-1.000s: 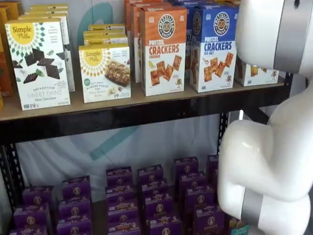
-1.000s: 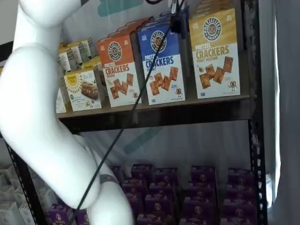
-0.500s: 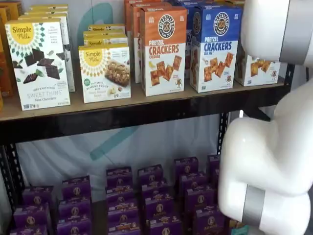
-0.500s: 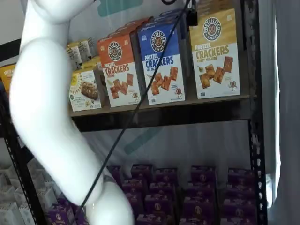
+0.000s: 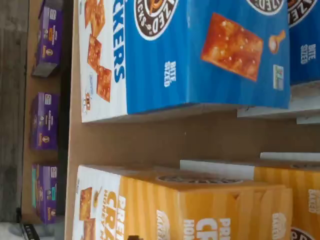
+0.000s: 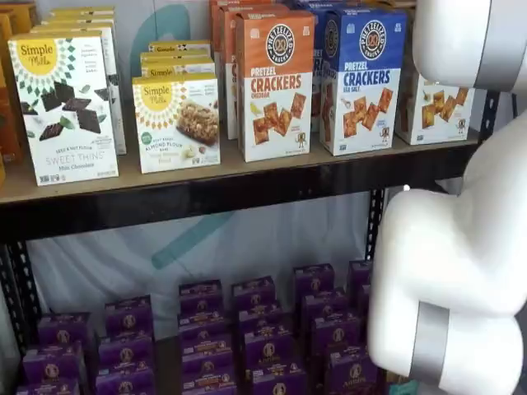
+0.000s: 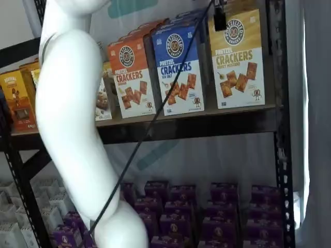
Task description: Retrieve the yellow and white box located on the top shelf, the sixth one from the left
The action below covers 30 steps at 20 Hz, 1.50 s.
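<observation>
On the top shelf, the yellow and white box point(image 7: 237, 59) stands unobstructed; elsewhere the arm point(image 6: 461, 247) half hides it.
Only one black finger of the gripper point(image 7: 219, 19) shows, so its state is unclear.

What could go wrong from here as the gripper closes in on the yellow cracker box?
The blue box stands close beside the yellow and white box, so a finger may land on the wrong one or nudge it. The cable hangs across the blue box's front and could drag on it. Only a black finger of the gripper shows, at the target's top corner, so its opening cannot be judged; a poorly set grasp might tip the box.
</observation>
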Each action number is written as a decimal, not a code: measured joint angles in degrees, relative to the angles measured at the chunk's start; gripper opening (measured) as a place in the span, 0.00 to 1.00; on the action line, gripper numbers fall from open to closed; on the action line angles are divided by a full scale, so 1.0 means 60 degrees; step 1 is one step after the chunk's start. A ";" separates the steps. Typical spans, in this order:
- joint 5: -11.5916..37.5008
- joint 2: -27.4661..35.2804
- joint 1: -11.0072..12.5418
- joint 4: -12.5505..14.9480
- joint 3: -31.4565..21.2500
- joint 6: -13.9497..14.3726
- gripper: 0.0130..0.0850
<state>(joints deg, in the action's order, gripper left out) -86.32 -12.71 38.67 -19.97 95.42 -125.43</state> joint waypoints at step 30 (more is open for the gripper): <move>-0.1062 0.0274 -0.0742 0.1975 0.0321 0.0411 1.00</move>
<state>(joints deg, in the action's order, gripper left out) -92.70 -11.07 34.22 -8.12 97.35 -122.96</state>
